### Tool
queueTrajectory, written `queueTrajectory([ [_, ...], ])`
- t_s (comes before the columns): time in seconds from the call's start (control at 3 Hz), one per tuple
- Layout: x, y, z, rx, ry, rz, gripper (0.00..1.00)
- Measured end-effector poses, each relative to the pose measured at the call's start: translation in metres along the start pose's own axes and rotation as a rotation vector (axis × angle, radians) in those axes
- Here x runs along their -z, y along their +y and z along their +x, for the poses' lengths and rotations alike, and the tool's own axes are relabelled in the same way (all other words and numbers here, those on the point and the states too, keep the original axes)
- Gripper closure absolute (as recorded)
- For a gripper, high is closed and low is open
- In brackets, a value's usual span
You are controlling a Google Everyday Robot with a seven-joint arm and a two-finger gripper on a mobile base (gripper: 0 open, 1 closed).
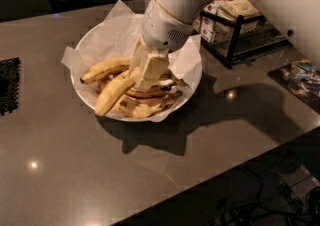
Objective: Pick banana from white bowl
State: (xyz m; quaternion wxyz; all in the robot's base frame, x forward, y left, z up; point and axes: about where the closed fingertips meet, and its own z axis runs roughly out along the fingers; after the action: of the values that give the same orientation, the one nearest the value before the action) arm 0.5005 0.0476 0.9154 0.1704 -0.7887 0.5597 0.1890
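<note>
The white bowl (192,87), lined with crumpled white paper, stands on the dark table at centre left. The banana (114,91), thick and mostly clean yellow, lies slanted in the front left of the bowl. Its upper end reaches the gripper. A slimmer yellow banana (104,68) lies behind it. Smaller brown-spotted bananas (146,106) lie at the bowl's front. My gripper (148,81) points down into the middle of the bowl, on top of the bananas and against the banana's upper end. The white wrist hides the back right of the bowl.
A black wire rack (235,30) holding packets stands right behind the bowl. A printed card (299,76) lies at the right edge. A black grille (9,86) sits at the far left. The table's front edge runs diagonally at lower right.
</note>
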Motion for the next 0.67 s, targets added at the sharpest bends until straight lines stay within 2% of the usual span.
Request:
queueTrajectory([
  [0.33,0.024,0.018,-0.017,0.067,-0.049,0.109,1.0],
  [0.67,0.052,0.038,-0.039,0.192,-0.106,0.235,1.0],
])
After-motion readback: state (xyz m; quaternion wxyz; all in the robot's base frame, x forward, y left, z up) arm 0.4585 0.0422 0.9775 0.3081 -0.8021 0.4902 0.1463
